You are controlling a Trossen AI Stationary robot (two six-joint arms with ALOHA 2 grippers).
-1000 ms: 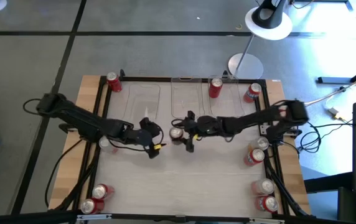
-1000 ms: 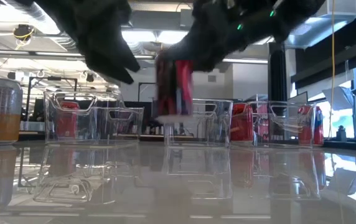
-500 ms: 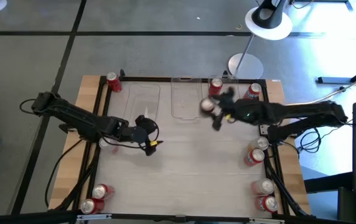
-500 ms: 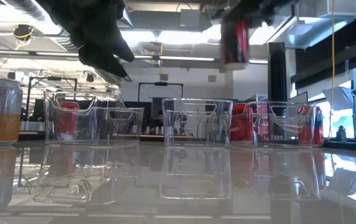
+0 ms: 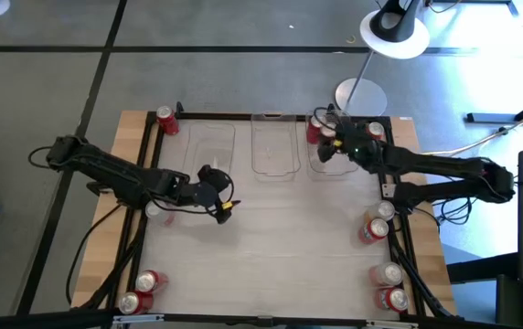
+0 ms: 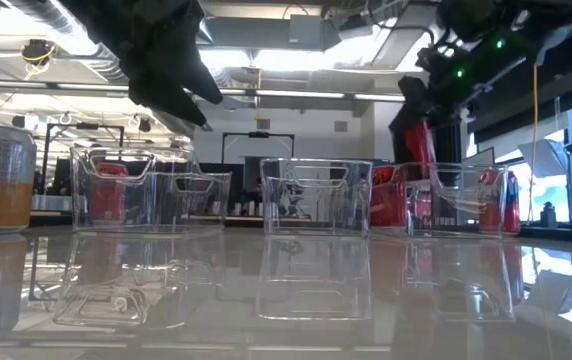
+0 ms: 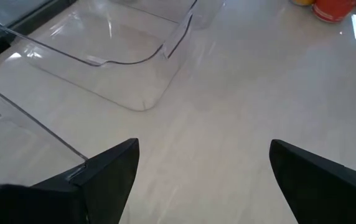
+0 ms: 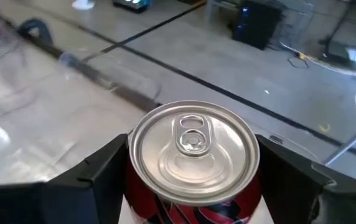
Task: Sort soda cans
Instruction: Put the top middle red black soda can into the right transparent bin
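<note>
A: How is the right gripper (image 8: 193, 180) set?

B: Its two dark fingers (image 8: 100, 177) are pinched on the sides of a red cylindrical soda can with a silver pull-tab top (image 8: 193, 149). The can is held upright above the clear rectangular plastic bin at the far right of the table (image 5: 335, 163); from table height it is seen raised over that bin's rim.

A: And the left gripper (image 7: 200, 177)?

B: Its fingers (image 7: 112, 174) are spread wide with nothing between them, hung above the pale tabletop (image 5: 280, 238) left of centre, near the clear plastic bin on the left (image 5: 208, 146).

A: Where are the other red cans found?

B: One can (image 5: 166, 120) is stood at the far left corner, two (image 5: 143, 291) at the near left corner. One (image 5: 314, 129) is stood inside the far-right bin. Several (image 5: 382, 274) are lined along the right edge.
</note>
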